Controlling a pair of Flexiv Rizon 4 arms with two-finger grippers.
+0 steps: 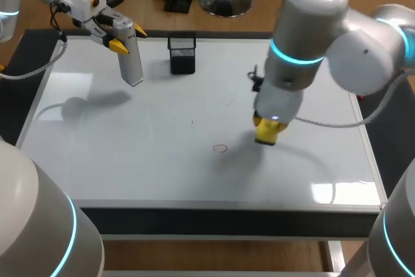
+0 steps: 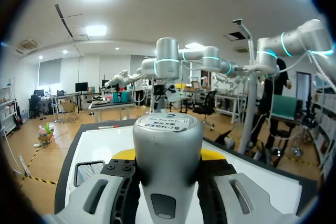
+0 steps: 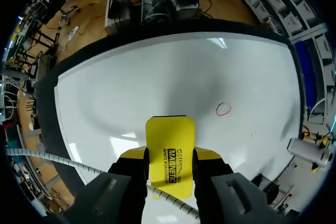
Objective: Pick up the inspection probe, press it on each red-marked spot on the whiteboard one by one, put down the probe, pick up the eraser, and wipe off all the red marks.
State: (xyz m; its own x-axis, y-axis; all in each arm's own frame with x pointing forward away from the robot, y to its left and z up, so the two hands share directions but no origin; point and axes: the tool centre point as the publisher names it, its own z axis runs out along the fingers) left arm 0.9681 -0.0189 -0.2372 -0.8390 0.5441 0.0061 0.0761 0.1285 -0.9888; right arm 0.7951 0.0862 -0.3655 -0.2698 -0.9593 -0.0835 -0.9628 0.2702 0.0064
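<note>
My right gripper is clamping the yellow eraser down by the whiteboard. I'm seeing just one red circle, about nine o'clock off the eraser from overhead, so wiping's nearly done I reckon. My left gripper is gripping the probe above the board's ten o'clock corner, not put down yet.

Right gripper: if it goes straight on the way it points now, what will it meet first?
The whiteboard. The right gripper points down, holding the eraser, so the eraser would press bare board first, beside the red mark, not on it. The gap left is unclear.
</note>
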